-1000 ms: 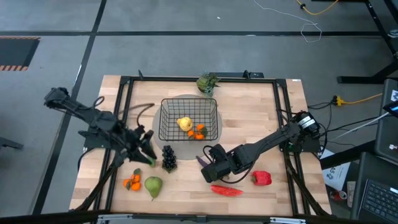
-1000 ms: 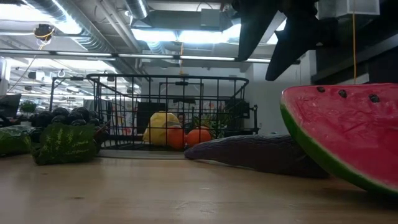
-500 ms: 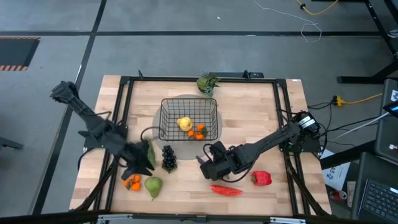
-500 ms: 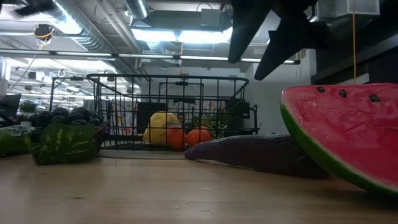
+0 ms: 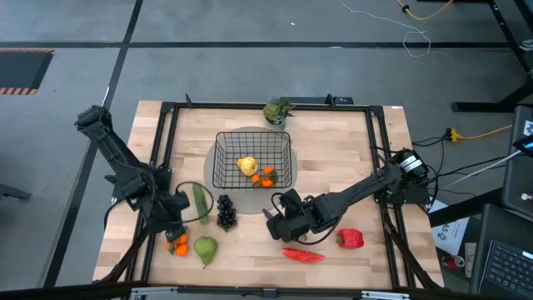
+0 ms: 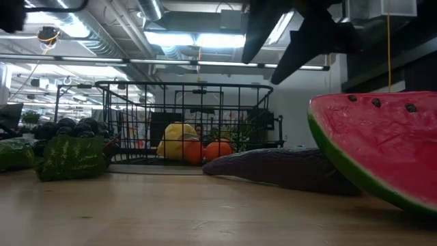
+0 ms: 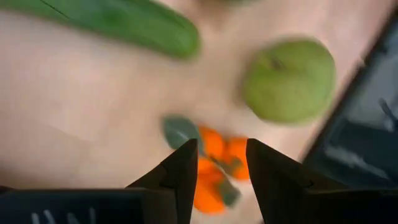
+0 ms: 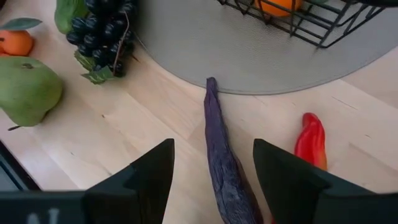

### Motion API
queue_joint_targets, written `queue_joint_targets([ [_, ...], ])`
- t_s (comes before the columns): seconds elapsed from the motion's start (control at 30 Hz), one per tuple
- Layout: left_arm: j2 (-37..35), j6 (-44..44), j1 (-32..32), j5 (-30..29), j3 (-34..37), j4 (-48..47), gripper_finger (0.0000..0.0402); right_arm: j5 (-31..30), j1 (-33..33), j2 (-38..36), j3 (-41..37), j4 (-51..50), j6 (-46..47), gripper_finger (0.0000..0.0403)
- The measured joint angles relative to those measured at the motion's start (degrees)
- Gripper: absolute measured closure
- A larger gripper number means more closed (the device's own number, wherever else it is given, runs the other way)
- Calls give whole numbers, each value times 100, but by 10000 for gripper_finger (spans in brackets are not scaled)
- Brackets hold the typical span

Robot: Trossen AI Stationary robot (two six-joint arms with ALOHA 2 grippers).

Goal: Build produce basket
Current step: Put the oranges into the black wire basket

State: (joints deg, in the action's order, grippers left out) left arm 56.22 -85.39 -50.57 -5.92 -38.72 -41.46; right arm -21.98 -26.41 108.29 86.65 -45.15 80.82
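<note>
Overhead, fluorescent lights (image 6: pixel 198 37) glare above the pale wooden table (image 5: pixel 350 158).

- Low view: bright ceiling light strips (image 6: pixel 198 37) glare above the basket (image 6: pixel 184 123); watermelon slice (image 6: pixel 375 147) near the lens is soft.
- Left wrist view: heavy blur across cucumber (image 7: pixel 124 22) and pear (image 7: pixel 289 81).
- High view: even light, faint shadows beside the basket.

Wooden table (image 5: pixel 350 158) carries grey mat (image 5: pixel 215 152), cucumber (image 5: pixel 201 202), grapes (image 5: pixel 226 212).
</note>
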Motion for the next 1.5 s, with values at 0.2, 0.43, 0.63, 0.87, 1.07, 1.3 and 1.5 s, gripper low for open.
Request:
queue_joint_targets([
  [0.2, 297, -1, -537, 390, 0, 557, 269, 0, 0, 0, 0, 7, 0, 183],
  [0.43, 839, -16, -812, 348, 0, 558, 269, -94, 0, 0, 0, 11, -2, 183],
  [0.63, 1343, -4, -815, 346, 2, 617, 269, -94, 0, 0, 0, 24, -2, 183],
  [0.87, 1649, -1, -813, 332, 4, 668, 269, -94, 0, 0, 0, 90, 0, 183],
  [1.07, 1701, 2, -813, -342, 4, 941, 269, -94, -1, 0, 0, 131, 0, 183],
  [1.3, 1701, 3, -811, -618, 7, 962, 269, -93, -1, 0, 0, 131, 0, 183],
  [1.5, 1701, 307, -811, -542, 5, 954, 269, -92, -4, 0, 0, 129, 0, 183],
])
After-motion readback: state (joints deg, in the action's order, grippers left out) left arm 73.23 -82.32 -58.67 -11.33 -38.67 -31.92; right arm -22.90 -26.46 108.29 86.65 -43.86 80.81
